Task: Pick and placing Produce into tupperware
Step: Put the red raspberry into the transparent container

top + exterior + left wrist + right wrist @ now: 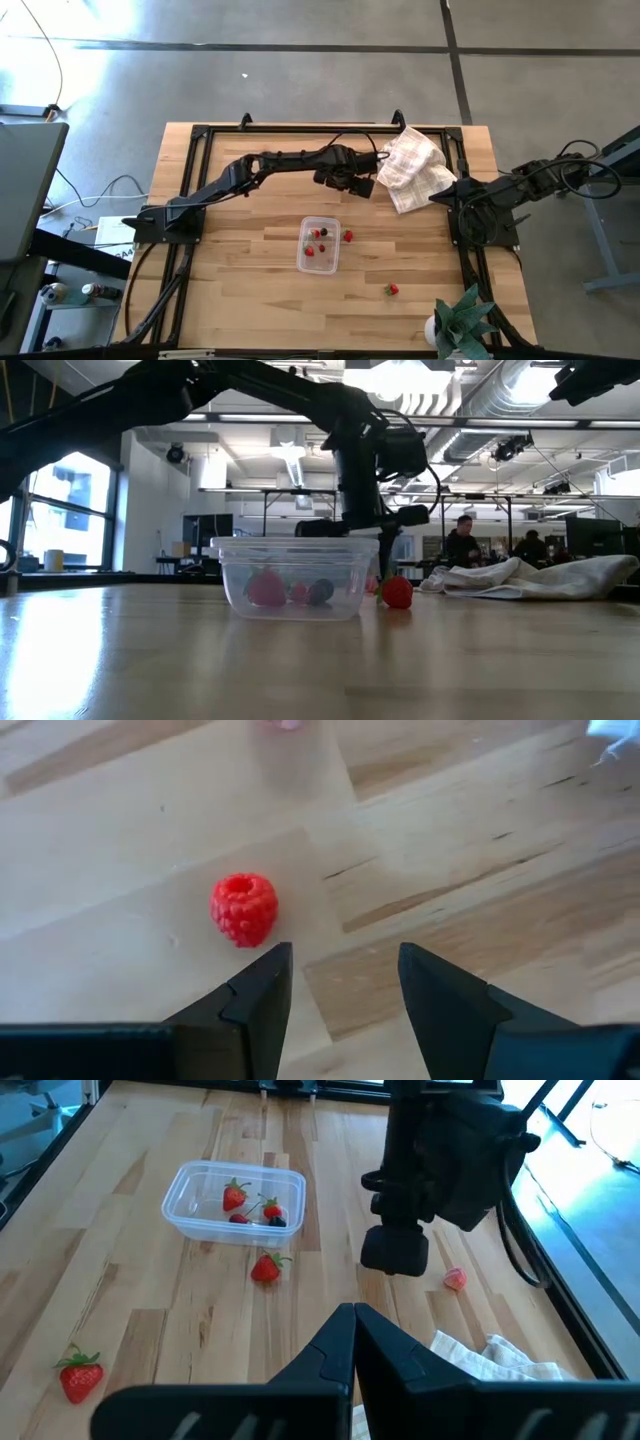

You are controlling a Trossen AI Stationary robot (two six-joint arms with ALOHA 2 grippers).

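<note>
So far several berries sit in the tupperware (319, 244), while my left gripper (342, 982), open and empty, hovers just beside a loose raspberry (243, 908), two strawberries still out.

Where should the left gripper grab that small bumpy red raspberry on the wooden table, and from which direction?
Grip the small bumpy red raspberry across its rounded sides, coming straight down from above. It lies alone on the bare wooden table, nothing touching it, and the left gripper is open and beside it, so it needs shifting over the berry first.
</note>
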